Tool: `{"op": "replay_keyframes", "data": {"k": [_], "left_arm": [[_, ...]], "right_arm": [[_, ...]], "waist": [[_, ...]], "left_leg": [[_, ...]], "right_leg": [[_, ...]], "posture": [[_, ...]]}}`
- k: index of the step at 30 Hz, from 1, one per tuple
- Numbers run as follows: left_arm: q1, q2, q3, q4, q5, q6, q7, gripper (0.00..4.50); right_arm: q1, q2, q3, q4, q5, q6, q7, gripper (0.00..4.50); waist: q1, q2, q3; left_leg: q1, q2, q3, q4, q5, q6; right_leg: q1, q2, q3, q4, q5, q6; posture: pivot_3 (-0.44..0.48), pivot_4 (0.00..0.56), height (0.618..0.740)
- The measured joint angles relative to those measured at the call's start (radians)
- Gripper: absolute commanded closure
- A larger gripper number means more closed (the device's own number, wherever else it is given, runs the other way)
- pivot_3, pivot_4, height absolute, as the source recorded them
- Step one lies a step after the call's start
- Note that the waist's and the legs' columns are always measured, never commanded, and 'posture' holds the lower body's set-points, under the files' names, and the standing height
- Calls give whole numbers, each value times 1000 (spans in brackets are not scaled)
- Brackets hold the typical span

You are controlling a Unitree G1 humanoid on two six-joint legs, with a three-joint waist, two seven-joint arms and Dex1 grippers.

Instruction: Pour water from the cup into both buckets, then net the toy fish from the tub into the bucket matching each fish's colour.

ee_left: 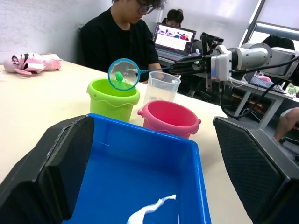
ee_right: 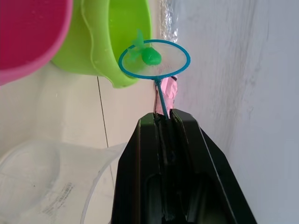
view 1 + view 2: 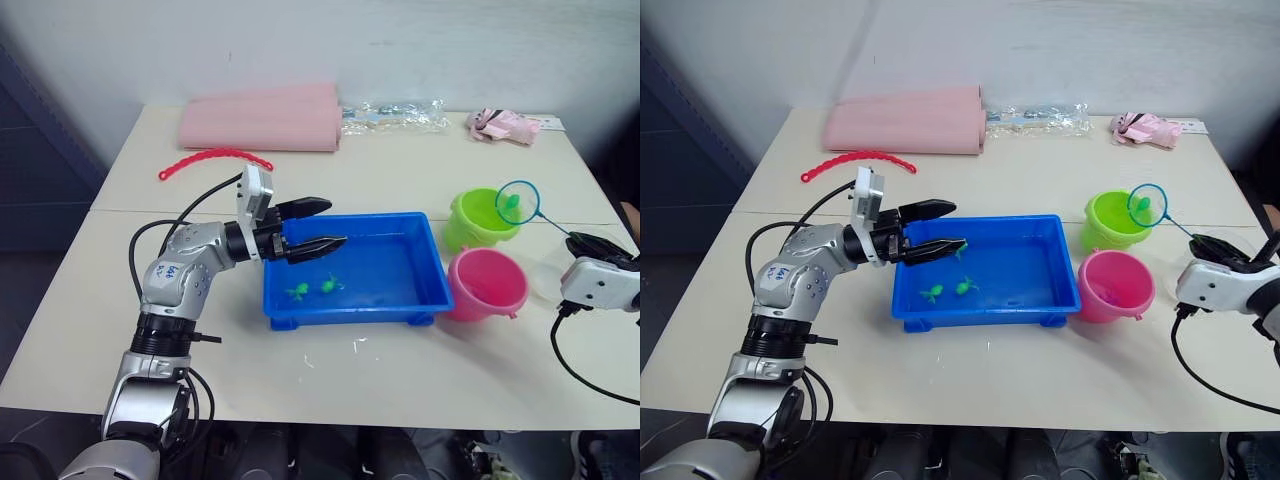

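Right end effector [image 2: 163,116] clamped on net [image 3: 518,203] handle, green fish [image 2: 150,56] riding in the mesh over the green bucket [image 3: 478,220]. Left end effector [image 3: 318,227] spread wide above the tub [image 3: 420,290], holding nothing. Could spill the fish onto the worktop [image 3: 400,170] if tipped off-centre.

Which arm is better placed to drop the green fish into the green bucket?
Right. Its end effector grips the net, which holds a green fish at the green bucket. The left end effector is open over the tub.
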Motion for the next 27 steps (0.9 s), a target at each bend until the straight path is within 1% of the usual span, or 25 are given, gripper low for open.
{"op": "replay_keyframes", "data": {"k": [5, 8, 13, 15, 17, 21, 27], "left_arm": [[13, -5, 0, 0, 0, -4, 8, 78], [17, -8, 0, 0, 0, -10, 9, 78], [23, -11, 0, -1, 0, -12, 9, 78], [27, -13, 0, -2, 0, -17, 9, 78], [31, -17, 0, -10, 0, -20, 10, 78], [37, -17, 1, -31, 0, -22, 12, 78], [42, -13, 1, -35, 0, -22, 18, 78]], "right_arm": [[-14, -35, 33, 40, -110, -56, -106, 4500], [-45, -45, 42, 73, -142, -79, -168, 4500], [-50, -60, 65, 103, -187, -148, -250, 4500], [-59, -61, 75, 110, -224, -183, -313, 4500], [-69, -70, 98, 117, -250, -198, -345, 4500], [-71, -72, 144, 181, -275, -204, -370, 4500], [-79, -72, 144, 184, -269, -174, -371, 4500]], "waist": [[0, 0, 0], [0, 0, 0], [-1, 0, 0], [-1, 0, 0], [-1, 0, 0], [-1, 0, 0], [-2, 0, 0]], "left_leg": [[0, 0, 0, 0, 0, 0], [0, 0, 0, 0, 0, 0], [0, 0, 0, 0, 0, -1], [0, 0, 0, 0, 0, -1], [0, 0, 0, 0, 0, -1], [0, 0, 0, 0, 1, -1], [0, 0, 0, 0, 1, -1]], "right_leg": [[0, 0, 0, 0, 0, 0], [0, 0, 0, 0, 0, 0], [0, 0, 0, 0, 0, 0], [0, 0, 0, 0, 0, 0], [0, 0, 0, 0, 0, 0], [0, 0, 0, 0, 0, 0], [0, 0, 0, 0, 0, 0]], "posture": [[0, 150, 740], [0, 150, 740], [0, 150, 740], [0, 150, 740], [0, 150, 740], [0, 150, 740], [0, 150, 740]]}}
